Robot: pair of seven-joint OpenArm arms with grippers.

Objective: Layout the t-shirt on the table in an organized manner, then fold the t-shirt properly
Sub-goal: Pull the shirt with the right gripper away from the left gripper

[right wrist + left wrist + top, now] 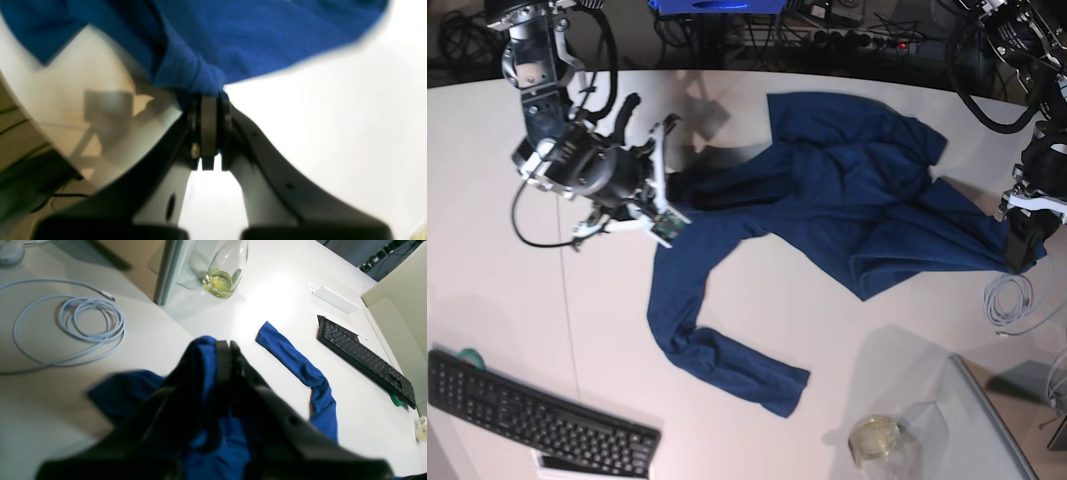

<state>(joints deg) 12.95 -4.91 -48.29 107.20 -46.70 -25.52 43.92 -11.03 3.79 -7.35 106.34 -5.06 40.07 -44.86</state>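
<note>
My right gripper [208,100] is clamped tight on a pinched fold of the t-shirt [847,200], with cloth bunched right at its tips and fanning away ahead of it; in the base view that pinch sits near the shoulder end of the garment. My left gripper [228,348] is likewise clenched on a wad of the shirt at the opposite edge, fabric draped over and below its fingers. Between the two tools the body lies rumpled across the table [757,330], and one long sleeve [717,350] trails away from my right gripper toward the keyboard [537,415].

I judge this to be the spreading step, with folding not begun. To do it well I would draw the two grips steadily apart, low over the surface, until the cloth between them goes flat without stretching. I would watch the left side: the coiled cable [90,318] lies just beyond that gripper, and the glass flask [223,273] stands farther ahead of it, so I'd keep the pull shallow and clear of both.
</note>
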